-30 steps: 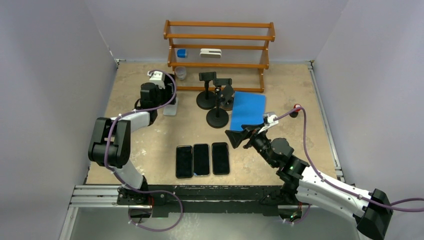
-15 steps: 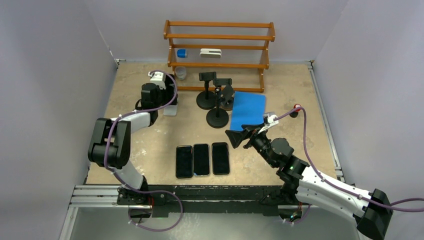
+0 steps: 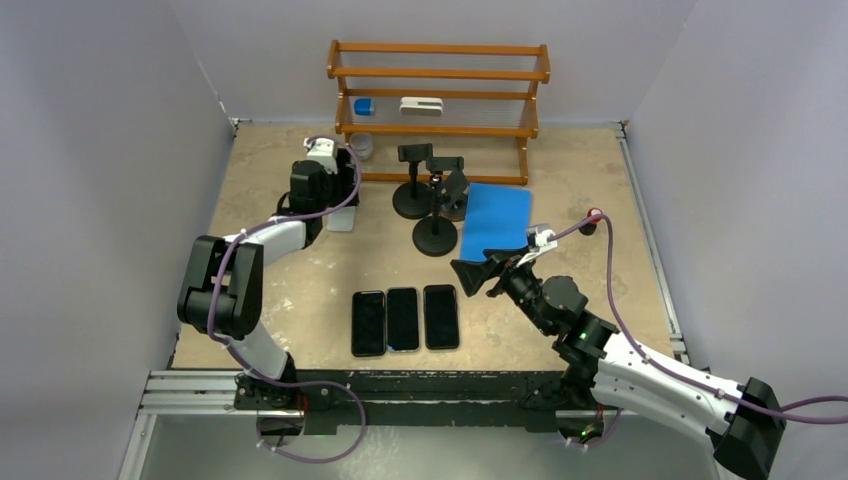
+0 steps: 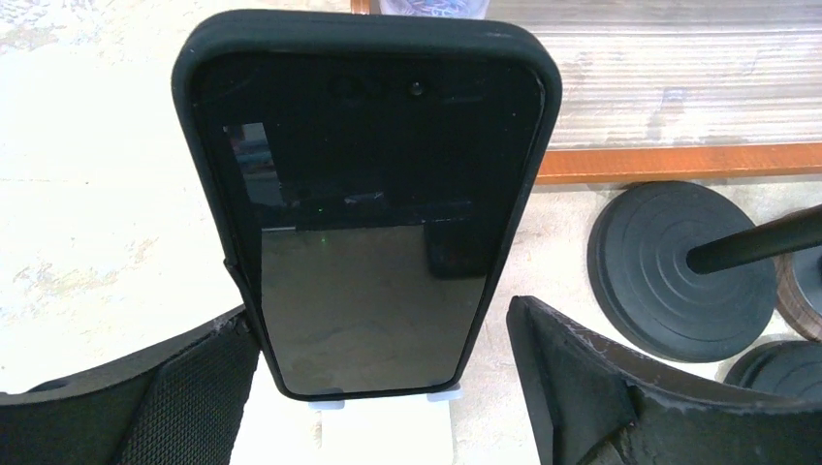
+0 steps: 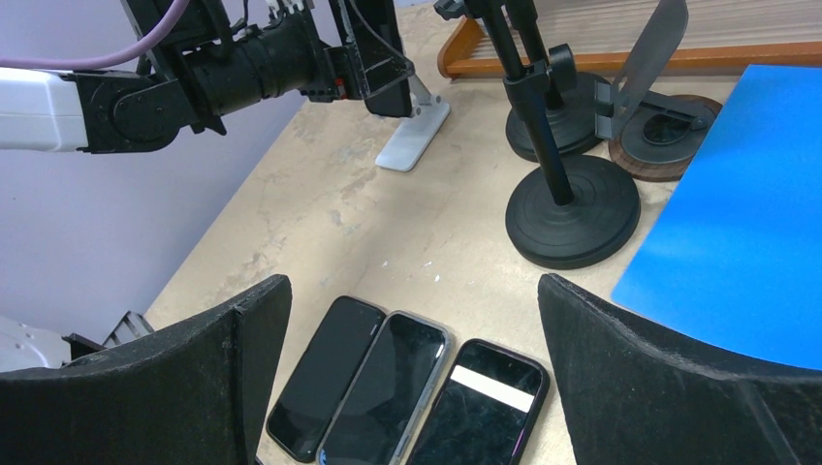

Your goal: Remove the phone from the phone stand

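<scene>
Jaws of left gripper (image 4: 378, 325) stand apart around the lower end of phone (image 4: 368, 194). Only the left wrist view shows this: 9 o'clock finger (image 4: 194, 387) touches the black case edge, 3 o'clock finger (image 4: 572, 378) sits just clear. Overhead, phone can't be made out behind that gripper, at 11 o'clock on table (image 3: 300, 290). Right wrist view shows phone upright on white phone stand (image 5: 412, 140). Right gripper (image 5: 415, 291) is spread wide, holding nothing, above three flat phones (image 5: 407, 392) at 6 o'clock.
</scene>
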Robot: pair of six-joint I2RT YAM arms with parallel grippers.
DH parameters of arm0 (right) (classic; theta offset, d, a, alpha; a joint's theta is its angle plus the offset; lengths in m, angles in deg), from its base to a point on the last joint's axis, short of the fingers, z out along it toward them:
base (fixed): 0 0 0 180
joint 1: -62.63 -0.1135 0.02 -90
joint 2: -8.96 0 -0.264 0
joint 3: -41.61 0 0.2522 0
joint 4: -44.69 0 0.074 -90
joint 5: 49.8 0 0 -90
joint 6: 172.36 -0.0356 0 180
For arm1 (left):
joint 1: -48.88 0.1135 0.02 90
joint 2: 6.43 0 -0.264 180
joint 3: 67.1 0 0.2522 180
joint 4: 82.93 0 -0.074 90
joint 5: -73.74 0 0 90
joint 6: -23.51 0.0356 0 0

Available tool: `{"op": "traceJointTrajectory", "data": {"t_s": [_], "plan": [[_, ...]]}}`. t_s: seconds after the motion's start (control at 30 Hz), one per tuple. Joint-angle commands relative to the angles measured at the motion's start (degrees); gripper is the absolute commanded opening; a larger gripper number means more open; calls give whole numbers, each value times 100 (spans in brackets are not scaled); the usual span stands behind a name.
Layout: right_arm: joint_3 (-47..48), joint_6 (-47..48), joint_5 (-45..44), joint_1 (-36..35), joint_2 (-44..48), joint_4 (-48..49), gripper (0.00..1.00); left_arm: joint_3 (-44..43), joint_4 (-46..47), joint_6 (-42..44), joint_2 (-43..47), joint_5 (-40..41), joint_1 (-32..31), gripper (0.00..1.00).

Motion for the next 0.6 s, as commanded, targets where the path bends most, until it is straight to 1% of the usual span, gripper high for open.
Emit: {"op": "traceJointTrajectory", "data": {"t_s": [0.0, 0.3, 0.43, 0.57], "plan": [[12, 71, -136, -28, 25, 182, 98, -208, 89, 105, 159, 97, -42, 89], [11, 63, -144, -28, 37, 169, 98, -178, 136, 104, 252, 62, -42, 75], [11, 65, -145, -28, 36, 173, 98, -158, 194, 104, 383, -12, -42, 67], [16, 56, -157, -28, 36, 184, 98, -186, 195, 87, 507, -77, -42, 63]]}}
